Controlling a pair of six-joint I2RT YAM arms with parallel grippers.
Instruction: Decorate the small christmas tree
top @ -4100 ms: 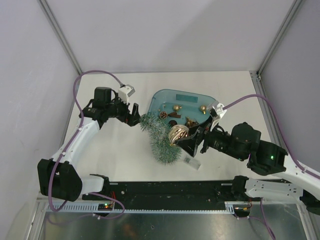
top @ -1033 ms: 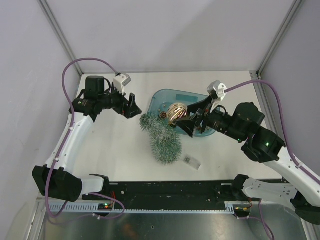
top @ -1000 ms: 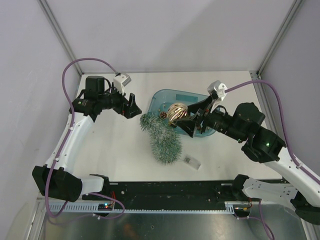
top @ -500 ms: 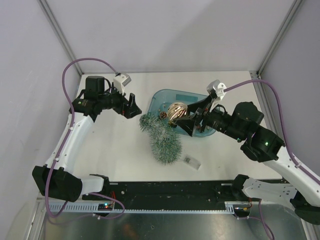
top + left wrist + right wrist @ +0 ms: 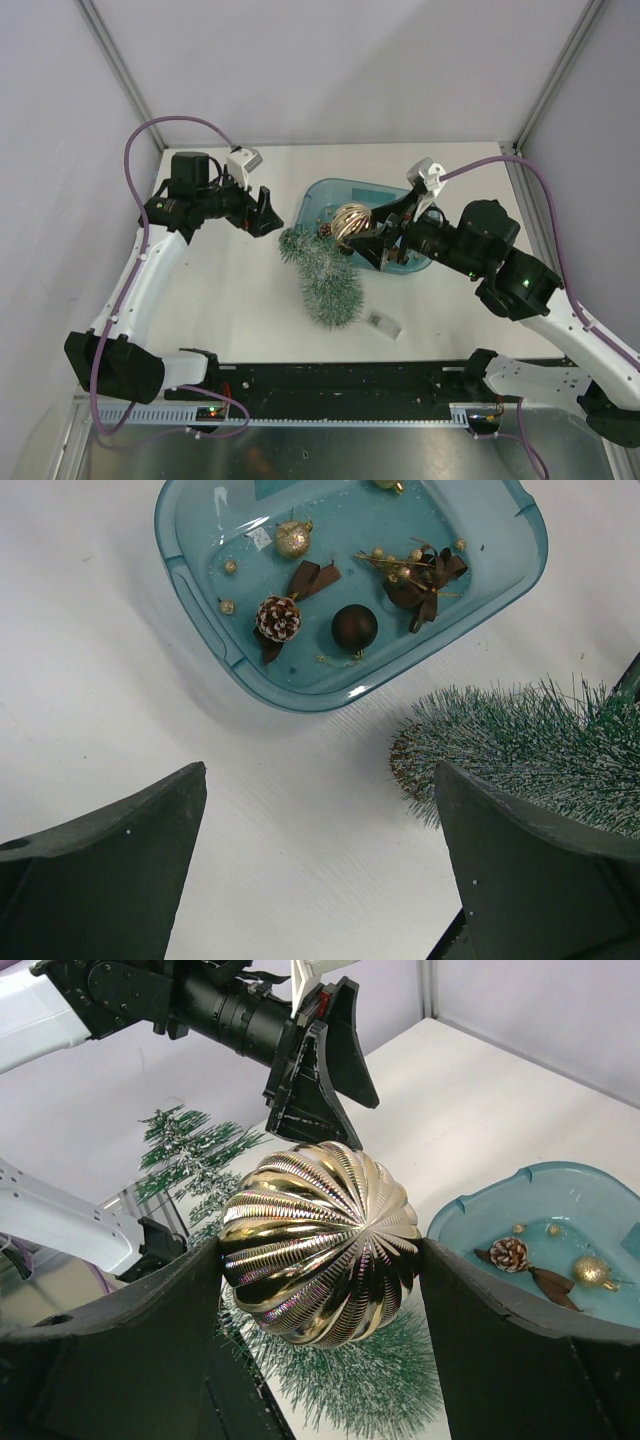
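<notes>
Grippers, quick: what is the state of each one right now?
Left gripper: open, holding nothing.
Right gripper: closed on the gold ribbed bauble, jaws wide around it.

Bright, even overhead light — soft shadows on the white table (image 5: 230, 290), sharp highlights on the ribbed gold ball (image 5: 320, 1245).
</notes>
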